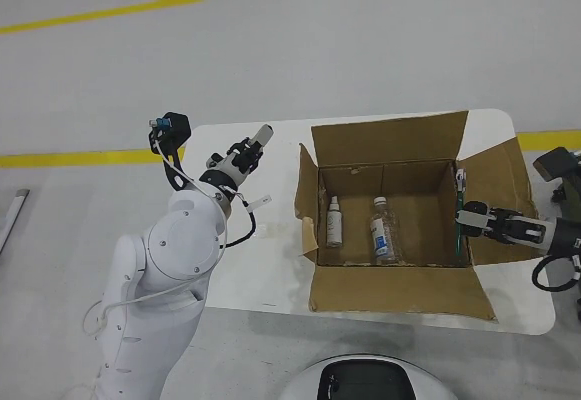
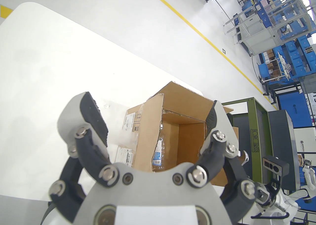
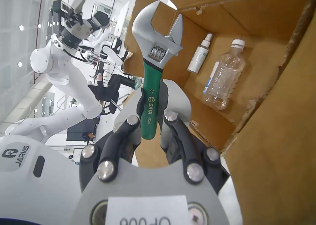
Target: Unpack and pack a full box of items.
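My right hand (image 3: 150, 104) is clamped on the wrench (image 3: 154, 45) by its green handle, at the box's (image 1: 400, 290) 3 o'clock wall, long axis running 12 to 6. Bare box floor lies at the wrench's 9 o'clock, before the water bottle (image 1: 381, 230). My left hand (image 1: 255, 140), spread open, hangs over the worktop (image 1: 270, 270), farther off.

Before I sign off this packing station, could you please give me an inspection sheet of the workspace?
surface: white table, the box on its right part.
job's things: open cardboard box holding a spray bottle and a clear plastic bottle, lying side by side; green-handled wrench over the box's right edge.
clutter: nothing seen.
grippers: right gripper shut on the wrench; left gripper open, empty, above the table left of the box.
cables: black cable loops at the left arm's wrist.
surroundings: yellow floor line; green-framed cart beyond the table.
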`<action>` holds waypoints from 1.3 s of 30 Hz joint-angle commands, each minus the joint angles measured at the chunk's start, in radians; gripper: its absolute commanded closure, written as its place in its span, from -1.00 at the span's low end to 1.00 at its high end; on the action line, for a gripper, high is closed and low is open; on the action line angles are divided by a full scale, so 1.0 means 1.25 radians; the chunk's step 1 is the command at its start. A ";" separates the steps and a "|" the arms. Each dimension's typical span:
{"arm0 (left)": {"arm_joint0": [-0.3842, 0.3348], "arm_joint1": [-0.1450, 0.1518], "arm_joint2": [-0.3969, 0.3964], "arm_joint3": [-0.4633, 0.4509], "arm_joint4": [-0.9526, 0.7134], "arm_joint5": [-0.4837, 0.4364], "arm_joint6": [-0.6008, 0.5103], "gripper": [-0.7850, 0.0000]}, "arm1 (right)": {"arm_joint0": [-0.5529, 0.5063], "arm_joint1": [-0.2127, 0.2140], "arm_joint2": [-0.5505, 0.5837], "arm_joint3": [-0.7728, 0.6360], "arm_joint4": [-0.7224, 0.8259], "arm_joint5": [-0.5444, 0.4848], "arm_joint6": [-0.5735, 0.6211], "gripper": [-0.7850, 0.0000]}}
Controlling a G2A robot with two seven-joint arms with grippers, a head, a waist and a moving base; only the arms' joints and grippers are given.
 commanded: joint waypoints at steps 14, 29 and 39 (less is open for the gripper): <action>0.000 0.000 0.000 0.000 0.000 0.000 0.000 -1.00 | -0.006 0.000 -0.010 -0.013 -0.021 -0.005 -0.029 1.00; 0.000 0.000 0.000 0.000 0.000 0.000 0.000 -1.00 | 0.189 -0.014 -0.374 0.057 -0.358 0.143 -0.177 1.00; 0.000 0.000 0.000 0.000 0.000 0.000 0.000 -1.00 | 0.370 -0.060 -0.594 0.247 -0.388 0.267 -0.217 1.00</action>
